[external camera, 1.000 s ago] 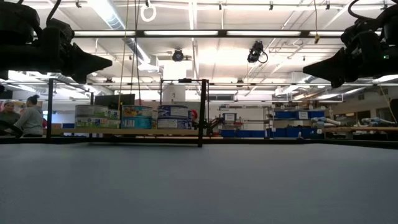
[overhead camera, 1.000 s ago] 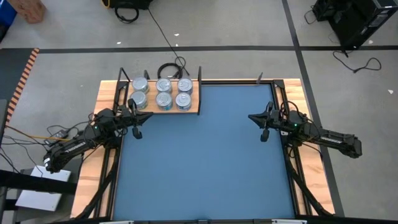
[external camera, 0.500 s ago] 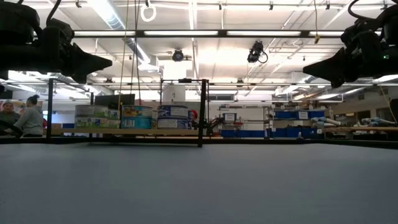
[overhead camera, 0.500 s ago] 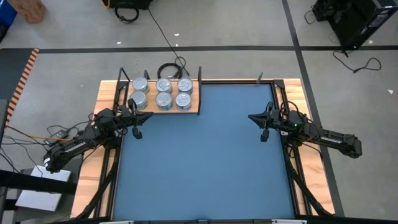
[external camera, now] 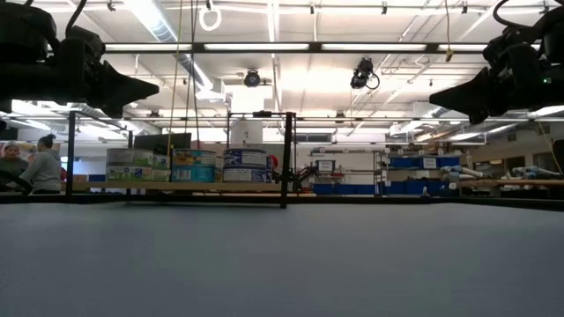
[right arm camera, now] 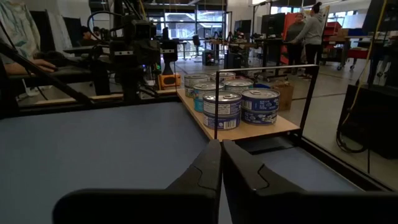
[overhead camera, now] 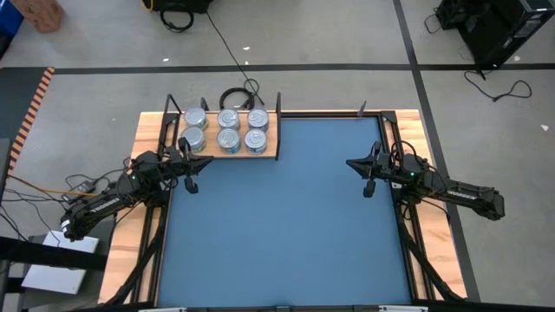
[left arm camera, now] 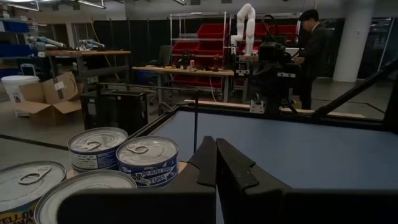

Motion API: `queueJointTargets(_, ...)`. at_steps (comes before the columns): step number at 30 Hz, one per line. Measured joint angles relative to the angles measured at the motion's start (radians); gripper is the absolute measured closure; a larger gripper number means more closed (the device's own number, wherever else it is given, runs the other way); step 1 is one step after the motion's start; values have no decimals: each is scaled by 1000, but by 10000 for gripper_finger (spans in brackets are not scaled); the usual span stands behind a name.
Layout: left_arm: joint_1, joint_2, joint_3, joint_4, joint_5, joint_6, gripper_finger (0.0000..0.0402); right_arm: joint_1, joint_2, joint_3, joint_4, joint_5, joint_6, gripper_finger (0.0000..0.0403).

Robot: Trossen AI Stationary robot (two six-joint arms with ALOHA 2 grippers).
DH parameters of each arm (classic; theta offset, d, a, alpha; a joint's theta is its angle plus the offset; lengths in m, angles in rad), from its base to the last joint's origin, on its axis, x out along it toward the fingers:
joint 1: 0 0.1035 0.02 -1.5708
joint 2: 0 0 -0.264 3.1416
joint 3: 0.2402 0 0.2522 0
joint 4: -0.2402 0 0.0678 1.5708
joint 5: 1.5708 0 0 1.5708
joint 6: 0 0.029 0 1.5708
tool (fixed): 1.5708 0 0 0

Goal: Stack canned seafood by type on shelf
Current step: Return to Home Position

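- Nothing moved against a second ago: same arm poses, same tins, same gaps.
- Left gripper (overhead camera: 206,161) parked over the left edge of the blue mat (overhead camera: 286,225), just in front of the shelf (overhead camera: 270,151); jaws pressed together, pinching nothing, as seen in its wrist view.
- Right gripper (overhead camera: 350,162) parked over the mat's right edge, well apart from the shelf; jaws likewise pressed together and empty.
- Canned seafood (overhead camera: 227,129) all on the shelf at the table's far left corner: six shiny lids from above, in two rows of three.
- From table height and from the right wrist, probably two tins under each lid, sorted by label colour; exact count hard to tell.
- No tin showing on the mat in any view.
- Looks like stacking complete, with only the retreat to rest in hand.
- Given the stillness, probably at rest already; little risk left beyond a nudge to the shelf by the nearer left arm.
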Motion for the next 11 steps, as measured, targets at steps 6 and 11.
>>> queueJointTargets(6,0,0,0,0,0,0,400,0,0,0,0,0,0,378)
queueJointTargets(11,0,0,0,0,0,0,400,0,0,0,0,0,0,380)
